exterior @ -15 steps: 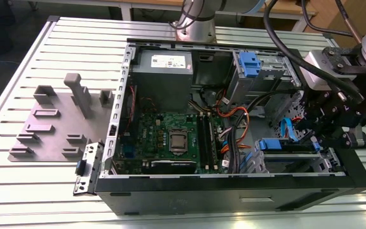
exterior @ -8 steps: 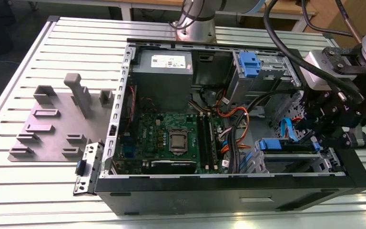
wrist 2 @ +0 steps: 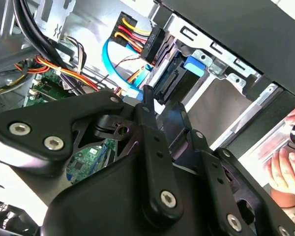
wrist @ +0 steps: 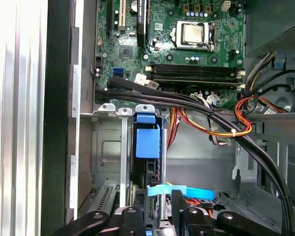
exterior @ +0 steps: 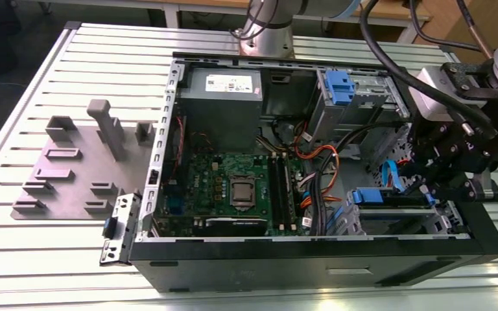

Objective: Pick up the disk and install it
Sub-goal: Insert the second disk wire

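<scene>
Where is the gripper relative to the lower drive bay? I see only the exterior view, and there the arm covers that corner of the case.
Observer: In the first wrist view the gripper is directly at the drive cage, in line with a slot that holds a blue-ended slab, probably the disk. I cannot see its label.
Operator: Thank you. Is anything else close to the case on that side?
Observer: Yes. In the second wrist view a person's hand is just outside the case wall.
</scene>
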Robot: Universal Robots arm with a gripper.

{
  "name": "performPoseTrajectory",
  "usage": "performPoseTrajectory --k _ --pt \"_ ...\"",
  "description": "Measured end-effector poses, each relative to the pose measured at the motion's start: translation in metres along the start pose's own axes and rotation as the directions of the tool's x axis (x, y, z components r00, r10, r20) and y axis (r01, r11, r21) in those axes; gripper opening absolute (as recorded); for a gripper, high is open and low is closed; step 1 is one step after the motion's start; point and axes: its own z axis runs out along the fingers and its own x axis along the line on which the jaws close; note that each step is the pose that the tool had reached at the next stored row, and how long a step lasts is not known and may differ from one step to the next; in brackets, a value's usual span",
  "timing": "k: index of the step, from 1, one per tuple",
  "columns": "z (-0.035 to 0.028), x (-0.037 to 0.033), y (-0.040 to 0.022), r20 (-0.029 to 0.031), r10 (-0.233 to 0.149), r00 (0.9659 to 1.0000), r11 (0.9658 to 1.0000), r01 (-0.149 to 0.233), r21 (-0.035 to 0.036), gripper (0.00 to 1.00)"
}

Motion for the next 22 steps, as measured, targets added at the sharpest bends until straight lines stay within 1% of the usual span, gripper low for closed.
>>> performPoseTrajectory --k 2,3,8,10,14,22 --pt "0.0000 -0.0006 0.0000 -0.0002 0.000 1.0000 1.0000 0.000 -0.0003 0.35" --pt "0.0002 -0.0022 0.0000 0.0000 0.000 1.0000 1.0000 0.000 -0.0004 0.35" --pt "0.0009 -0.0164 -0.0004 -0.0010 0.000 1.0000 1.0000 0.000 -0.0009 0.35" --pt "0.0012 -0.0195 -0.0018 -0.0015 0.000 1.0000 1.0000 0.000 -0.0009 0.35" --pt "0.0012 -0.0217 -0.0084 -0.0033 0.000 1.0000 1.0000 0.000 -0.0009 0.35" --pt "0.0010 -0.0228 -0.0263 -0.0042 0.000 1.0000 1.0000 0.000 -0.0009 0.35"
